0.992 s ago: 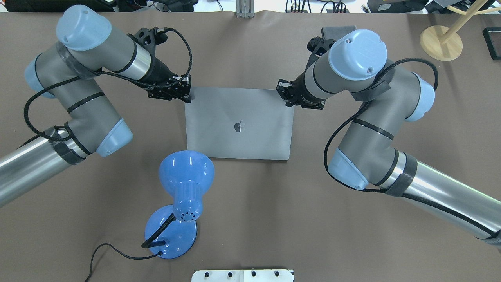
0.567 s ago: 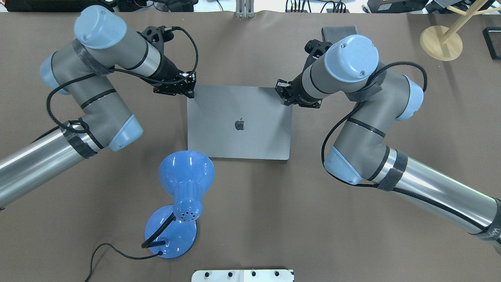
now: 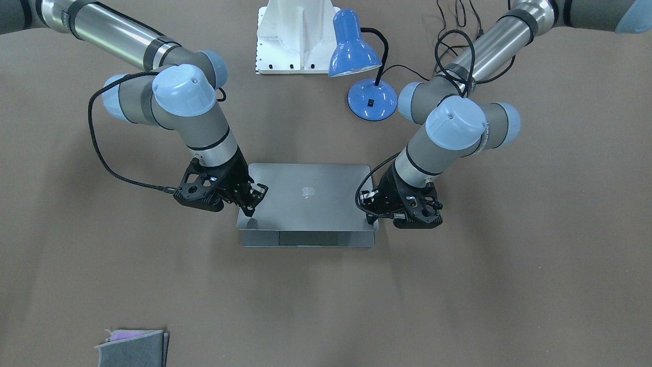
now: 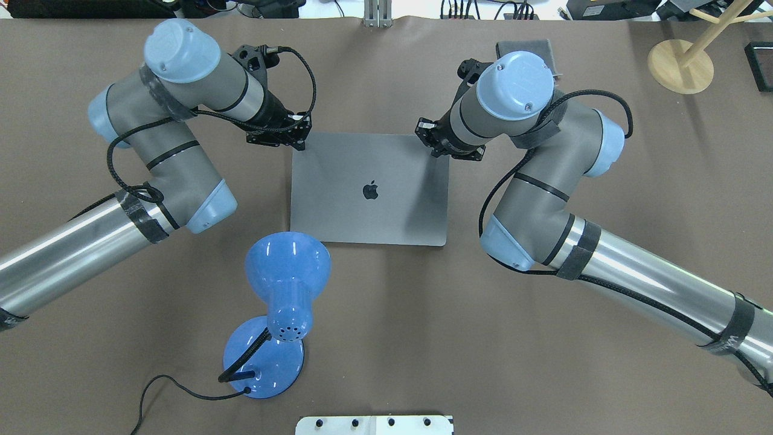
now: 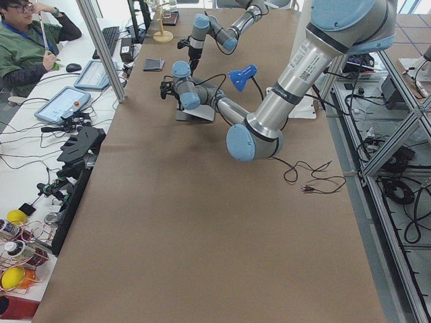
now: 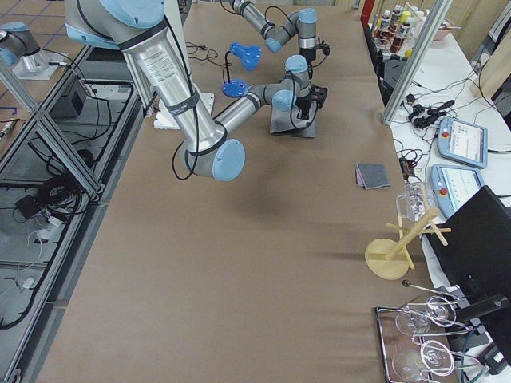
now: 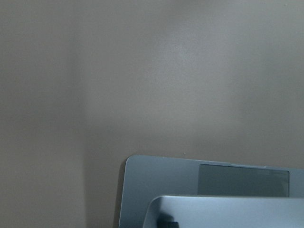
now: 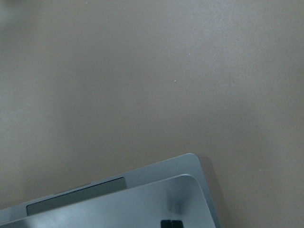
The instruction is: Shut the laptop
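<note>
Left tool (image 4: 298,144) and right tool (image 4: 432,148), apart or together cannot be told, are pressed on the upper lid corners of the laptop (image 4: 369,188) at frame centre, its lid lowered further, almost shut.

The laptop (image 4: 392,211) is space-grey with a dark logo, the lamp (image 4: 287,266) glossy blue, the table (image 4: 423,338) brown.

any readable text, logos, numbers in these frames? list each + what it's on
No words or numbers read clearly in any view.
Apple logo, a sign with no text: on the lid of the laptop.
Lettering along the tube of the left arm, exterior left view: too small to read.
Pale lettering on the black strap around the right arm, overhead view: blurred, unreadable.
</note>
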Robot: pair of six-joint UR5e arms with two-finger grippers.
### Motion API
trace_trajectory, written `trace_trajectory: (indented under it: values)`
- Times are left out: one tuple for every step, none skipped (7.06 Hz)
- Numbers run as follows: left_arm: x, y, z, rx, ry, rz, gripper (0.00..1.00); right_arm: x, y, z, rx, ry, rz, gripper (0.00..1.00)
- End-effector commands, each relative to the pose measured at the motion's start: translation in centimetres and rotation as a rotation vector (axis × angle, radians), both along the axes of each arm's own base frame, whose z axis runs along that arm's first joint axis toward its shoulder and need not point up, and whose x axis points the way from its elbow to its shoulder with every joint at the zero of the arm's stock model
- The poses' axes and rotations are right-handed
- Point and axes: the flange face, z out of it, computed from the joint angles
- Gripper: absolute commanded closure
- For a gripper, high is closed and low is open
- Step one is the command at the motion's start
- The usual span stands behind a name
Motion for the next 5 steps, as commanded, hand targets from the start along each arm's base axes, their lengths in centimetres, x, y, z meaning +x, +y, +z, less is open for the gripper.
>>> trace_trajectory:
  values:
    - [2.3, 0.4, 0.7, 0.005, -0.035, -0.015, 1.0, -2.2, -1.1, 1.1, -0.012, 0.034, 0.006, 1.0]
    - [3.7, 0.9, 1.6, 0.012, -0.063, -0.028, 1.0, -3.7, -1.1, 2.5, 0.006, 0.036, 0.012, 1.0]
    - [4.6, 1.4, 2.1, 0.012, -0.078, -0.028, 1.0, -4.5, -0.9, 3.5, 0.006, 0.041, 0.007, 1.0]
    - [5.7, 1.9, 2.7, 0.023, -0.099, -0.042, 1.0, -5.0, -0.4, 3.5, 0.012, 0.046, 0.006, 1.0]
    - [5.7, 2.0, 2.6, 0.027, -0.098, -0.042, 1.0, -5.1, -0.3, 3.3, 0.013, 0.043, 0.005, 1.0]
